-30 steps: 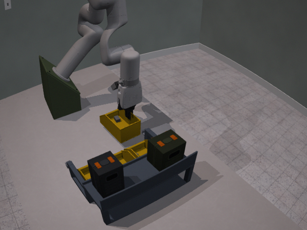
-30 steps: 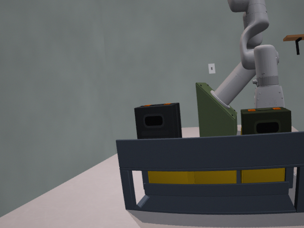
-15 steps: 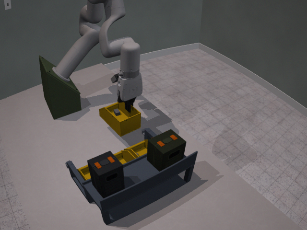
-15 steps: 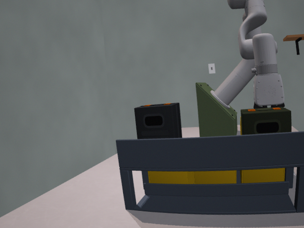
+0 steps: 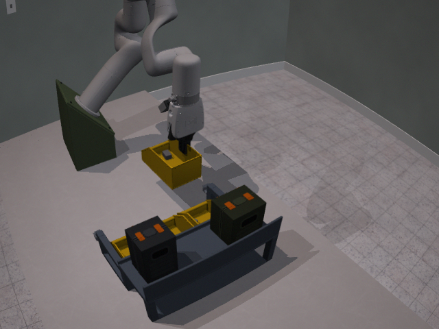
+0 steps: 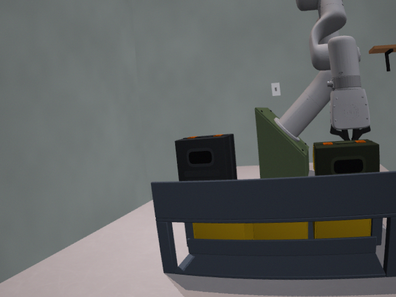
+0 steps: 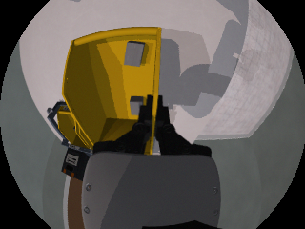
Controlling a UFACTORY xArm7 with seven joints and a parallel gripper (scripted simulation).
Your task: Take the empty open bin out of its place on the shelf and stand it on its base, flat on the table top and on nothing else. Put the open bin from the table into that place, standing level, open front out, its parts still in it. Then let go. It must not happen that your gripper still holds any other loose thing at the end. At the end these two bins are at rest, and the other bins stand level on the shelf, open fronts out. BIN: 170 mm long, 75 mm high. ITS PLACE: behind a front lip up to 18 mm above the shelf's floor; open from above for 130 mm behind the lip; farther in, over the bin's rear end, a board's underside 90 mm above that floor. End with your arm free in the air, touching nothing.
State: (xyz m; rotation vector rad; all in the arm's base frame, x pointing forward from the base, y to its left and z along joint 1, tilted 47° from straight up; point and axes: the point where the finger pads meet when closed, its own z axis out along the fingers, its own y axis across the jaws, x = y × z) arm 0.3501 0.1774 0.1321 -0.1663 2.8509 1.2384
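Yellow plastic shows between the gripper's (image 5: 184,149) (image 6: 350,135) (image 7: 154,107) fingertips: they are clamped on a side wall of the bin with parts (image 5: 186,172) (image 6: 314,159) (image 7: 88,91), which hangs above the table (image 5: 67,212) (image 6: 105,249). Its long axis runs toward the shelf (image 5: 212,260) (image 6: 271,198), tall rear nearest; that place probably needs emptying first.

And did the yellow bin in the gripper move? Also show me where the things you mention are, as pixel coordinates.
Yes, the yellow bin (image 5: 186,174) (image 6: 314,158) (image 7: 107,67) has gone up in the top view, farther from the blue-gray rack (image 5: 212,262) (image 6: 271,198) (image 7: 56,127).
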